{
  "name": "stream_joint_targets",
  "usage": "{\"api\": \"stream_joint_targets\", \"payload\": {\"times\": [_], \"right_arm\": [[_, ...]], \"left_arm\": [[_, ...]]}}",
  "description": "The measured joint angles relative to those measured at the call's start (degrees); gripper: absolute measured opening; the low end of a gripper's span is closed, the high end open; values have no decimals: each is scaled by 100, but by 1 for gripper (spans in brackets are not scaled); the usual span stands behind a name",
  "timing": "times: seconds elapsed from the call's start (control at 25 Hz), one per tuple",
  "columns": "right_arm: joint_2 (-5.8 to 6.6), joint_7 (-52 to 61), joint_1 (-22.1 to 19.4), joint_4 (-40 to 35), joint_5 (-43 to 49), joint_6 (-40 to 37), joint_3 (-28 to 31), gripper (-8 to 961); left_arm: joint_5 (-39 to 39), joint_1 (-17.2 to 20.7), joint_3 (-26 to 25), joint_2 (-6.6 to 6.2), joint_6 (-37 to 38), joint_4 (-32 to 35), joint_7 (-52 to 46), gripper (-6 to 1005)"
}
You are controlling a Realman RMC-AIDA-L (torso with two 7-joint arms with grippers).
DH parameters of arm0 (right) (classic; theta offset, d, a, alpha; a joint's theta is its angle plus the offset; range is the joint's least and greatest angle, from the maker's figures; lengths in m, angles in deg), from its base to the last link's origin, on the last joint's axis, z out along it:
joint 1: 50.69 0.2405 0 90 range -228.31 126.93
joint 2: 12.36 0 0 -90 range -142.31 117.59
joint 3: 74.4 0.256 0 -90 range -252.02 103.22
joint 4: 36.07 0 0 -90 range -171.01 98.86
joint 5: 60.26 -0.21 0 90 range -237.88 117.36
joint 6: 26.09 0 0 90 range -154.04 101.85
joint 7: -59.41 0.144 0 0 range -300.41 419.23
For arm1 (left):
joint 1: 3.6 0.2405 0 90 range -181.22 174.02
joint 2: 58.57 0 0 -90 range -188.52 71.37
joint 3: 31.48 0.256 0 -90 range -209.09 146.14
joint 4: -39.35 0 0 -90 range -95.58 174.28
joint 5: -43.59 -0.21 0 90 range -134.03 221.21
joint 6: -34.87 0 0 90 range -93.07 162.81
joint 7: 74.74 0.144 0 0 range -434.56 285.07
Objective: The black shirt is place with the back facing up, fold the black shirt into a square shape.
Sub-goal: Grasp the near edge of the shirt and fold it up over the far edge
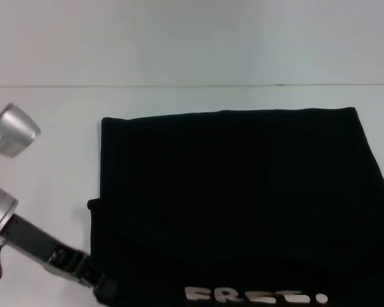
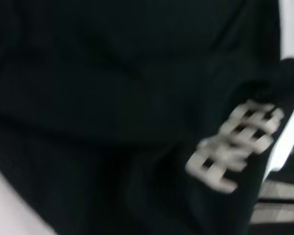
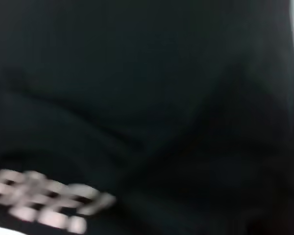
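Note:
The black shirt lies spread over the white table, filling the middle and right of the head view. Its near edge is turned over, so silver-white "FREE!" lettering shows at the bottom. My left gripper sits at the shirt's near left corner, touching the cloth. The left wrist view looks close onto the shirt and its lettering. Black cloth also fills the right wrist view, with the lettering low in it. The right gripper shows in no view.
Bare white table lies left of the shirt and behind it, up to the table's far edge. My silver left arm reaches in from the lower left. A striped surface shows beyond the table in the left wrist view.

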State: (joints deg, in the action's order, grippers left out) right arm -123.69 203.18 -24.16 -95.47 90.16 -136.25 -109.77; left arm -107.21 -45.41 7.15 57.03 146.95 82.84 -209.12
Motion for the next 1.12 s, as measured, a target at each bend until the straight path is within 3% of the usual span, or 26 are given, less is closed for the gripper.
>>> {"api": "stream_joint_targets", "payload": {"times": [0.12,0.28,0.44,0.52,0.68,0.88,1.0,1.12], "right_arm": [[33,-277,229,-13,-247,-277,561,57],[378,-317,410,54,-789,-282,1153,57],[683,-236,563,340,-1046,447,1683,57],[693,-185,649,568,-1146,984,1754,56],[491,-214,911,1336,-1184,2198,1616,56],[110,-260,1234,1834,-1126,3910,802,56],[-103,-297,1393,1809,-1068,4608,364,56],[-209,-302,1510,1855,-1023,5238,29,56]], "left_arm": [[410,-61,-299,-79,143,104,0,27],[917,-276,-861,-370,84,120,-251,27],[916,-495,-1019,-535,-966,69,-707,27],[912,-593,-948,-547,-1547,-44,-828,27],[888,-778,-597,-441,-2813,-481,-889,26],[821,-808,256,-220,-4253,-755,-1127,26],[813,-798,450,-146,-4701,-764,-1196,28],[812,-809,555,-126,-5035,-785,-1211,32]]}}
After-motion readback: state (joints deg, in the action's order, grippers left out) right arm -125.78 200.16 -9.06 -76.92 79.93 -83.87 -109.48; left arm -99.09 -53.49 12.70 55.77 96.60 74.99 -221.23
